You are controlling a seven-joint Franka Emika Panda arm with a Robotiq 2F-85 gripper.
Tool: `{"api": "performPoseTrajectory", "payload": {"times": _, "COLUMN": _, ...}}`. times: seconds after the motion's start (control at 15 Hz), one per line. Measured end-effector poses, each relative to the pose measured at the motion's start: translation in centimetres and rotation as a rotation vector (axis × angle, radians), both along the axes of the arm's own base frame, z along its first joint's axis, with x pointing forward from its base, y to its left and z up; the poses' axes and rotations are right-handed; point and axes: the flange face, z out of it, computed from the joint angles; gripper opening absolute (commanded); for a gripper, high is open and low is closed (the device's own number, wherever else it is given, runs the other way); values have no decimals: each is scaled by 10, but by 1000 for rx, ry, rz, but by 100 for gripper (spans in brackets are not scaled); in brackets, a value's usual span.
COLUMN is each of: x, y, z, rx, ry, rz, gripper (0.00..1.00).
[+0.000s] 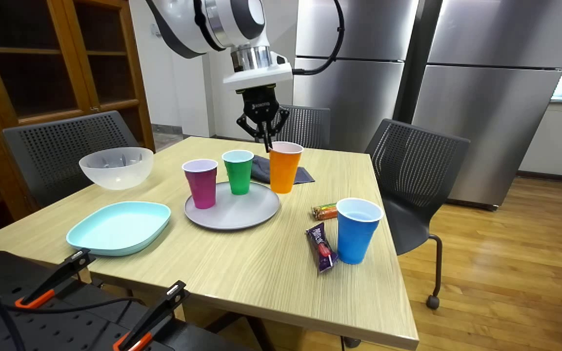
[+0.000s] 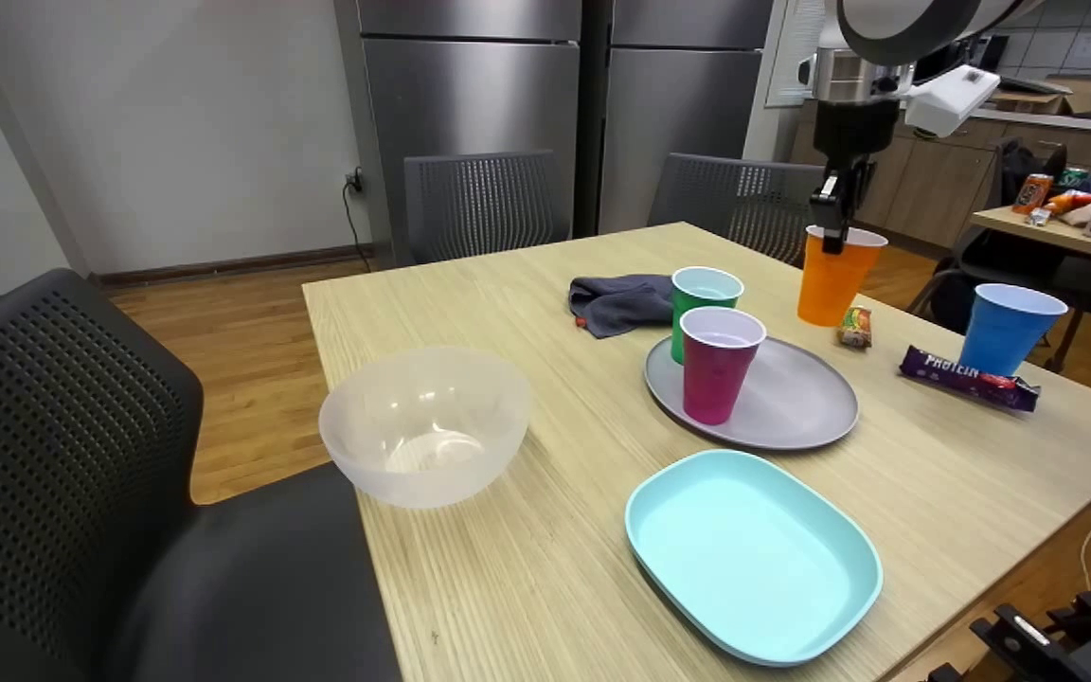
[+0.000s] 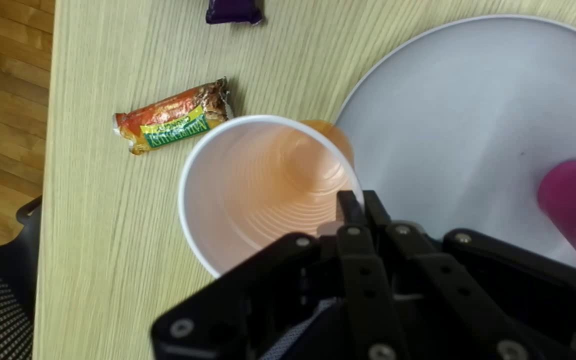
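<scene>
While the gripper (image 1: pixel 268 147) pinches the orange cup (image 1: pixel 284 170) by its rim, we judge the grasp made, the next move calling for steadiness near the plate (image 1: pixel 234 215).

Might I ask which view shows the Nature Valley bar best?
The wrist view: the Nature Valley bar is large there, its label readable. Both exterior views show it smaller; in an exterior view the blue cup hides one end.
</scene>
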Motion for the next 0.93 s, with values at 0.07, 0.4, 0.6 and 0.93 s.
{"api": "performPoseTrajectory", "payload": {"times": 0.07, "x": -4, "y": 5, "z": -2, "rx": -3, "ry": -4, "rz": -7, "gripper": 1}}
{"api": "performPoseTrajectory", "payload": {"times": 0.4, "x": -16, "y": 28, "z": -16, "rx": -5, "ry": -20, "rz": -48, "gripper": 1}}
{"api": "performPoseTrajectory", "payload": {"times": 0.6, "x": -20, "y": 40, "z": -22, "rx": -2, "ry": -20, "rz": -66, "gripper": 1}}
{"api": "performPoseTrajectory", "payload": {"times": 0.93, "x": -21, "y": 51, "z": -25, "rx": 2, "ry": -30, "rz": -86, "gripper": 1}}
